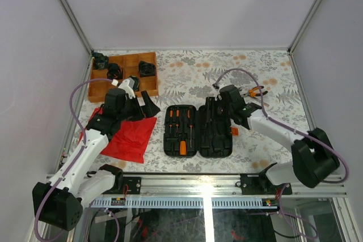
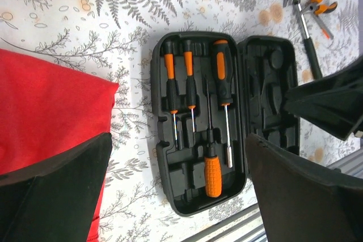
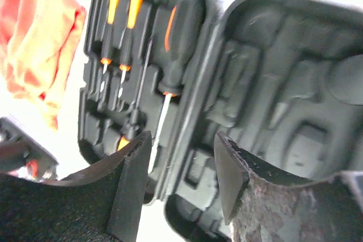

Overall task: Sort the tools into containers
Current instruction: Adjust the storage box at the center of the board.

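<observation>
The black tool case [image 1: 218, 134] lies open at the table's middle. Its left half holds several orange-and-black screwdrivers [image 1: 182, 131]; the right half's moulded slots are empty. In the left wrist view the screwdrivers [image 2: 220, 69] sit in slots, with a stubby orange-handled one [image 2: 211, 168] at the near end. Orange-handled pliers [image 1: 256, 91] and a small hammer [image 2: 306, 26] lie on the table right of the case. My left gripper [image 1: 144, 109] is open and empty, left of the case. My right gripper [image 1: 214, 109] is open and empty, over the case's hinge [image 3: 195, 111].
A red cloth [image 1: 129, 137] lies under the left arm, left of the case. A compartmented wooden tray [image 1: 123, 75] with black parts stands at the back left. The case's orange latch [image 1: 234, 131] sticks out on its right side. Walls enclose the table.
</observation>
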Controlling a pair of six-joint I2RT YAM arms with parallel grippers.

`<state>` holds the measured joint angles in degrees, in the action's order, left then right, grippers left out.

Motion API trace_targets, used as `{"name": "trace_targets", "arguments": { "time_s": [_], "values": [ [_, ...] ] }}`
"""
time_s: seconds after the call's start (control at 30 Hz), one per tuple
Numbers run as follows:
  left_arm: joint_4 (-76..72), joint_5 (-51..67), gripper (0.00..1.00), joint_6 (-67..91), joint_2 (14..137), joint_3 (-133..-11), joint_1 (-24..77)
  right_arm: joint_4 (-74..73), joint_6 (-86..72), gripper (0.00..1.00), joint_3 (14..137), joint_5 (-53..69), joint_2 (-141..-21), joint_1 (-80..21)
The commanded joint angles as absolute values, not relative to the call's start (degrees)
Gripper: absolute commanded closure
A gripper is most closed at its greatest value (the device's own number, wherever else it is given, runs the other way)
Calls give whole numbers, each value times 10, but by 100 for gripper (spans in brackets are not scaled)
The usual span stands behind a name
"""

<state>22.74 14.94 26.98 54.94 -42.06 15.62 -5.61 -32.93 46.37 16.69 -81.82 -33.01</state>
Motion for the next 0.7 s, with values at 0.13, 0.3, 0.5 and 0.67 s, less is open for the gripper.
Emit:
{"name": "trace_targets", "arguments": {
  "time_s": [0.13, 0.3, 0.5, 0.67],
  "values": [
    [225, 105, 0, 319, 523, -526, 151, -198, -226, 35, 512, -155, -718, -324],
    [237, 107, 0, 346, 537, -610, 152, -232, -220, 31, 527, -168, -730, -254],
    [233, 99, 0, 383, 563, -696, 161, -204, -196, 31, 562, -111, -797, -152],
    [225, 61, 0, 407, 614, -783, 208, -186, -166, 31, 611, -77, -881, -114]
  ]
}}
